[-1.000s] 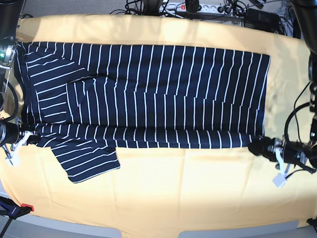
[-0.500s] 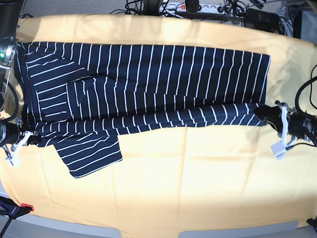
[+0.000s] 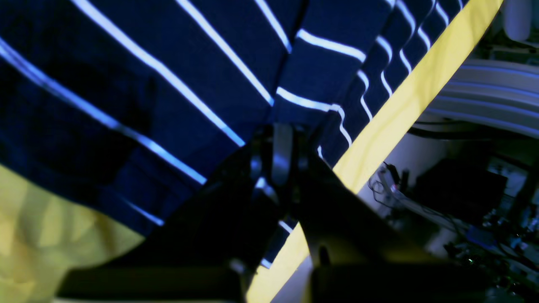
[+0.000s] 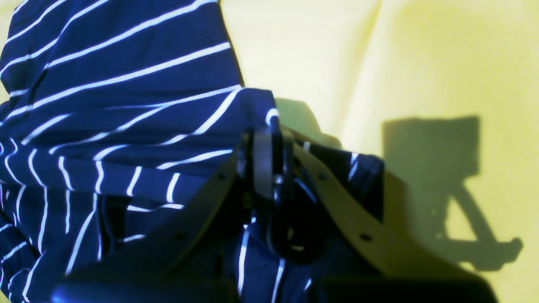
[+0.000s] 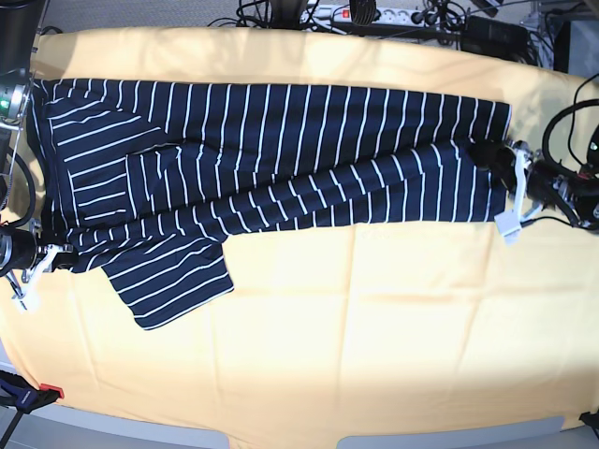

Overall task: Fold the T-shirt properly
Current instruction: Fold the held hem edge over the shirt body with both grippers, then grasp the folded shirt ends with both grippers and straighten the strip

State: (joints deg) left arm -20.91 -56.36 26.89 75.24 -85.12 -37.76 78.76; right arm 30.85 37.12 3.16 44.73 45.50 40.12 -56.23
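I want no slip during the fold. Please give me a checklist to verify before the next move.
1. Left gripper shut on the dark navy white-striped cloth T-shirt: ok.
2. Right gripper shut on the shirt's other corner: ok.
3. Held edge level across the shirt: not ok, the left gripper's end is farther over the shirt.
4. Near sleeve tucked in: not ok.
5. Yellow-orange cloth caught in either gripper: cannot tell.

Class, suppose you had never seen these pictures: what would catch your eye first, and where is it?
The big navy T-shirt with thin white stripes, spread across the far half of the yellow cloth. Next, the left gripper pinching the shirt's near edge at the base view's right, and the right gripper pinching it at the left, beside a loose sleeve.
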